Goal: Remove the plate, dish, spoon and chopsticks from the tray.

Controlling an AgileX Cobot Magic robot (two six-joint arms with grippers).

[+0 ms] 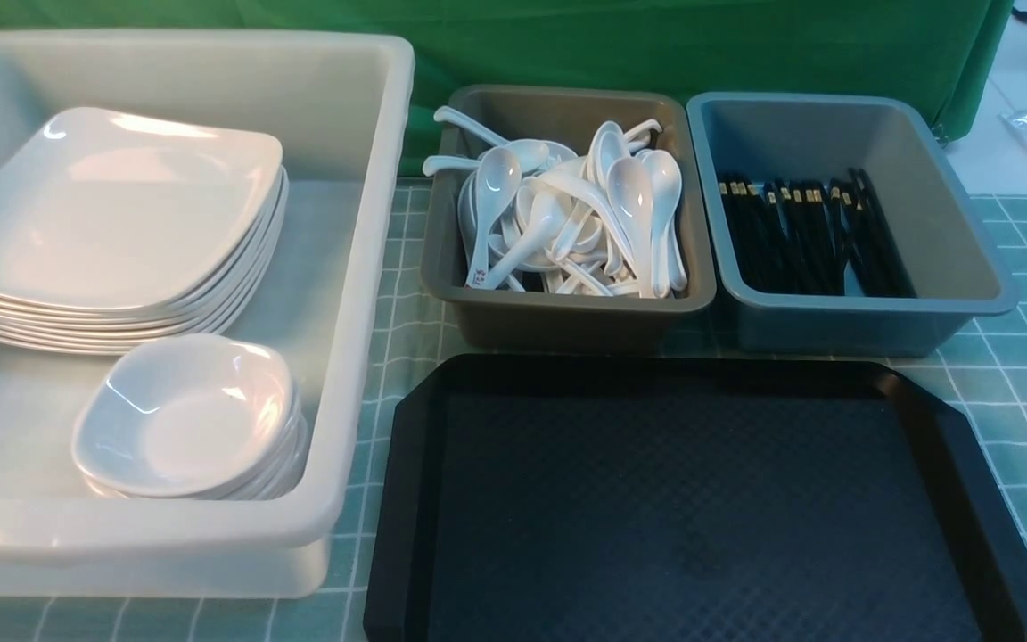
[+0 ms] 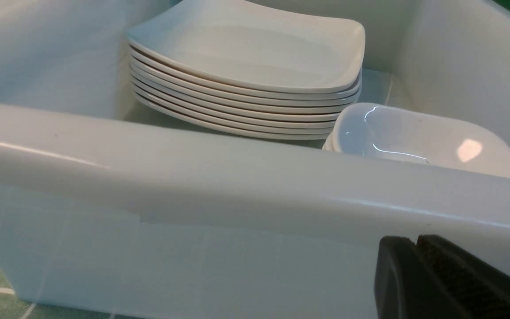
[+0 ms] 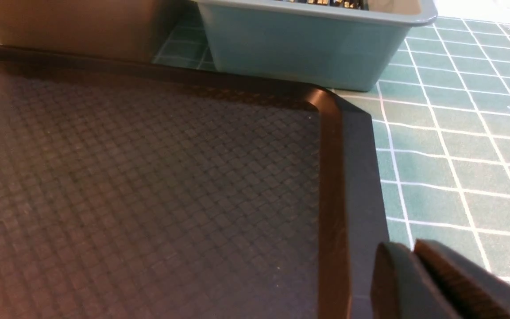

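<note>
The tray (image 1: 710,499) lies nearest, black, its floor bare; the clearing looks done. Far left stands the white tub (image 1: 362,267), holding a stack of about seven plates, the top plate (image 1: 112,201) lying flat, and near them roughly four nested dishes (image 1: 188,415). Far of the tray, the brown bin (image 1: 567,312) holds a heap of spoons (image 1: 567,214), too tangled to count; right of it the grey bin (image 1: 950,259) holds the chopsticks (image 1: 808,232), several pairs. Left hand (image 2: 416,248) and right hand (image 3: 414,252) are both closed and empty. A careless retreat could knock the tub's wall or tray rim.
</note>
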